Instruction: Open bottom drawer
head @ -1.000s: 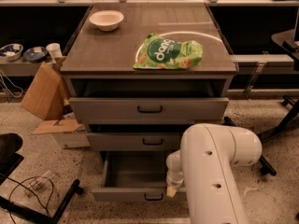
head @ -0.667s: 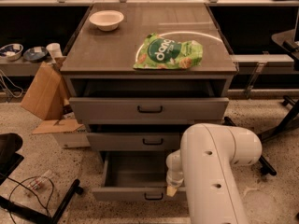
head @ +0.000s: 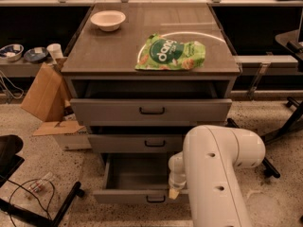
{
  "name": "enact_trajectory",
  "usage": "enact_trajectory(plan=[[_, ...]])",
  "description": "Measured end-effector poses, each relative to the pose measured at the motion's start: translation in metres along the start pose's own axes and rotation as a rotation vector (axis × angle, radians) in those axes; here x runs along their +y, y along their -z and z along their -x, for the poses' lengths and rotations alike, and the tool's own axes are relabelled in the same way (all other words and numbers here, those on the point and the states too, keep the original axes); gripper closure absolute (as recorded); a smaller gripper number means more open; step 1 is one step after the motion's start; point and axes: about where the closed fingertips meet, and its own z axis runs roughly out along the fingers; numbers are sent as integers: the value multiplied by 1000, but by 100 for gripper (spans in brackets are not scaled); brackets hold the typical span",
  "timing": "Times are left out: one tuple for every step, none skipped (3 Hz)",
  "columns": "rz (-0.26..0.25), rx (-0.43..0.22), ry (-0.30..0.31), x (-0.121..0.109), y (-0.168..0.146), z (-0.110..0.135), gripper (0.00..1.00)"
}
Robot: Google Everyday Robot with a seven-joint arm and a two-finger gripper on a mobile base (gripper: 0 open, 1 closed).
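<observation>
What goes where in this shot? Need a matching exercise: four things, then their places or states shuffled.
Things:
1. white bowl
2. green snack bag
3. bottom drawer
4. gripper

Places or states:
A. pulled out, grey inside showing
B. back left of the cabinet top
C. low at the bottom drawer's front, just right of its handle, mostly hidden by the white arm
D. front right of the cabinet top

Pairs: 1-B, 2-D, 3-A, 4-C.

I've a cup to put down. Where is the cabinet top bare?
Bare: cabinet top front left, between bowl and chip bag, and back right behind the bag. Crowded: the open bottom drawer's right end, where the pincer sits.
</observation>
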Motion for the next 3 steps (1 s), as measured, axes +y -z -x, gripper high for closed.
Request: enact_trajectory(plan=[[0,0,0,0,0,0,12],[0,0,0,0,0,0,0],[6,9,-3,4,-2,-2,0]])
